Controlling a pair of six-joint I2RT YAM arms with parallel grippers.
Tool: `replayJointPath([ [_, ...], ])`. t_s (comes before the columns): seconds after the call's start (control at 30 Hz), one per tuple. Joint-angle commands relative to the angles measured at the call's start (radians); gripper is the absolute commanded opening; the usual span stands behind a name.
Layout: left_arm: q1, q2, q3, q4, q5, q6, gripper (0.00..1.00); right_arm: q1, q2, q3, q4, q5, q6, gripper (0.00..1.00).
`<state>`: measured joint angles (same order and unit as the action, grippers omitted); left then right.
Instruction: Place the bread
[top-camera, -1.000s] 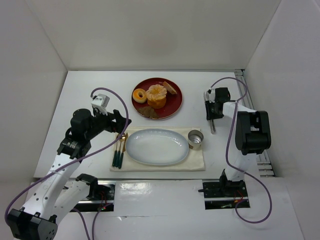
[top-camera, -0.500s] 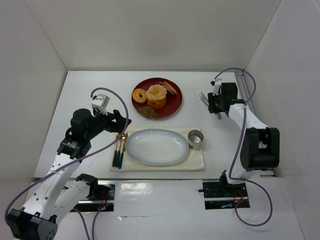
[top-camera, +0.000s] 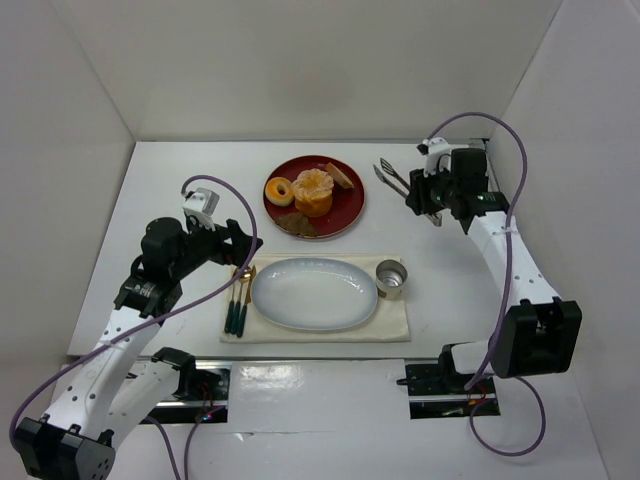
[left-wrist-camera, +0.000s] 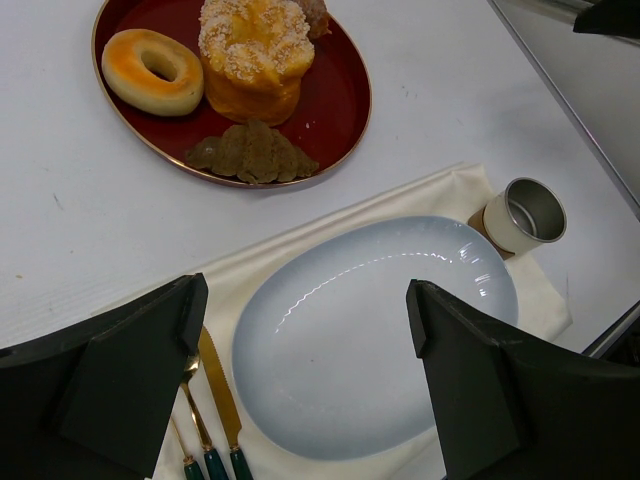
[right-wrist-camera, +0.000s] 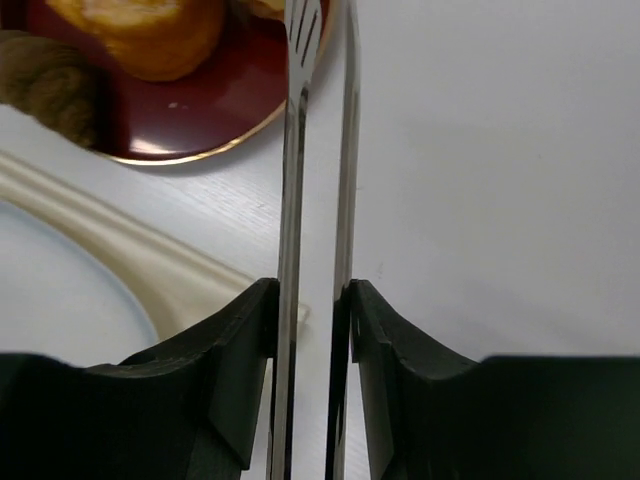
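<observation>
The right claw (right-wrist-camera: 312, 300) is narrow, its two dark fingers pinched on the handles of a pair of metal tongs (right-wrist-camera: 295, 150). In the overhead view this right claw (top-camera: 420, 200) sits at the upper right of the frame, and the tongs (top-camera: 388, 176) point up and left toward a red plate (top-camera: 345, 207), their tips beside its rim without reaching over it. The tong blades stand slightly apart with nothing between them.

The bread (top-camera: 340, 175), a small golden-brown toast slice, lies on the upper right part of the red plate, just behind a ruffled orange pastry (top-camera: 313, 192). A glazed donut (top-camera: 279, 190) sits to the left of the pastry.

Below the red plate, at the centre of the frame, a pale oval plate (top-camera: 315, 295) rests on a cream cloth (top-camera: 395, 320), with a metal cup (top-camera: 391, 279) at its right edge.

The left claw (left-wrist-camera: 305, 300) is wide and holds nothing, hanging above the oval plate's left side.

The task looks barely begun: the tool is in hand, but the bread has not been gripped, lifted or set down. The oval plate seems the likely destination.
</observation>
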<state>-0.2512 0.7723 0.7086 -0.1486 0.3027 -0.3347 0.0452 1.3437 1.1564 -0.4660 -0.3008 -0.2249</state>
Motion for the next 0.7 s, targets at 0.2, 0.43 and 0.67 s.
replayJointPath([
  [0.2,0.003,-0.016,0.014,0.044,0.015,0.029,1.00,0.165,-0.025,0.181,-0.120,-0.158,0.027,0.52],
  [0.43,0.003,-0.025,0.014,0.044,0.015,0.029,1.00,0.183,0.046,0.216,-0.138,-0.178,0.027,0.55],
  [0.67,0.003,-0.025,0.014,0.044,0.015,0.029,1.00,0.203,0.097,0.238,-0.112,-0.143,0.009,0.57],
])
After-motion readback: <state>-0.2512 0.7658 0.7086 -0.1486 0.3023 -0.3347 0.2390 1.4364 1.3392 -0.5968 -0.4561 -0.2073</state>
